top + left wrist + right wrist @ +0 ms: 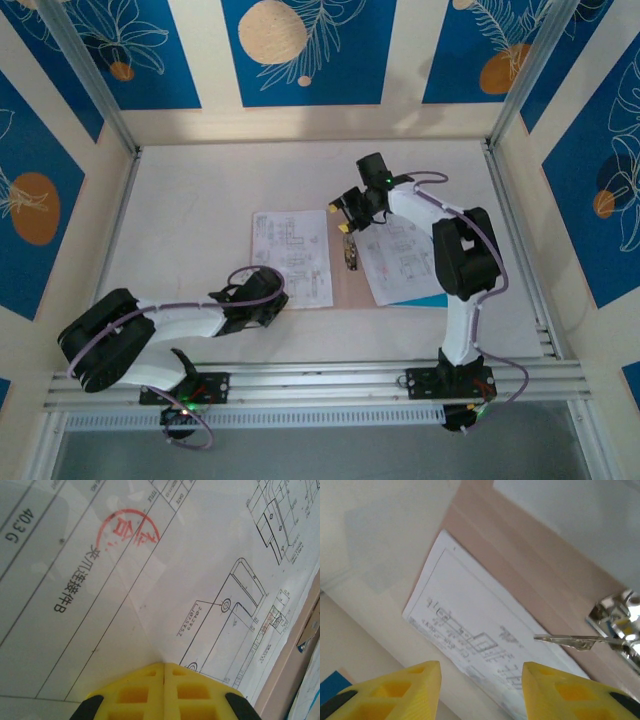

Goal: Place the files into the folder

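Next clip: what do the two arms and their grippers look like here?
Both the left arm and right arm have white links with bulky black joints, and a lilac cable loops along each. The left gripper and right gripper have bright yellow fingers with moulded square recesses, black behind.

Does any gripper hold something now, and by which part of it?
Nothing seems held. The left gripper is shut, empty, over the left sheet; the right gripper is open near the metal clip.
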Controlling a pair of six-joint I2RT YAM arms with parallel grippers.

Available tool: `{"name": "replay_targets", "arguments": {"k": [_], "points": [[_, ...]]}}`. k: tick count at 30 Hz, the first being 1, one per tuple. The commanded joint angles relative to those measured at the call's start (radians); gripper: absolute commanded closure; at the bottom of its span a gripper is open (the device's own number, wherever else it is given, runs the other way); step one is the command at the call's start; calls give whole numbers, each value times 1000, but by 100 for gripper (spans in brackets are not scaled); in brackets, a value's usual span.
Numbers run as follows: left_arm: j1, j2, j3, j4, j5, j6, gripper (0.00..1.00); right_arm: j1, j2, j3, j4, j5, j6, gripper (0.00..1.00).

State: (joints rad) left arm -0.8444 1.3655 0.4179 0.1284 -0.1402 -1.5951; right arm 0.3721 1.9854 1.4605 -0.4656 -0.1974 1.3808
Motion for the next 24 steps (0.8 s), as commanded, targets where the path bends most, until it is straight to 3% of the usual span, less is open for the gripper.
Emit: {"name": "replay_targets", "arguments": {"k": [1,8,14,18,21,24], "points": [[13,9,-29,-215,-25,-2,100,-23,36,44,-52,-41,-7,53],[17,15,-30,-201,-25,0,100,-37,14,141,-100,-66,-141,53],[38,15,-35,-168,-21,-2,100,-99,-220,-68,-192,39,-254,56],[73,-10,-30,-173,-13,34,100,-248,-369,-319,-223,68,-305,65],[91,-30,7,-196,1,101,100,-373,-416,-416,-245,90,-393,67],[85,-24,97,-244,19,191,83,-473,-392,-427,-265,90,-470,74]]}}
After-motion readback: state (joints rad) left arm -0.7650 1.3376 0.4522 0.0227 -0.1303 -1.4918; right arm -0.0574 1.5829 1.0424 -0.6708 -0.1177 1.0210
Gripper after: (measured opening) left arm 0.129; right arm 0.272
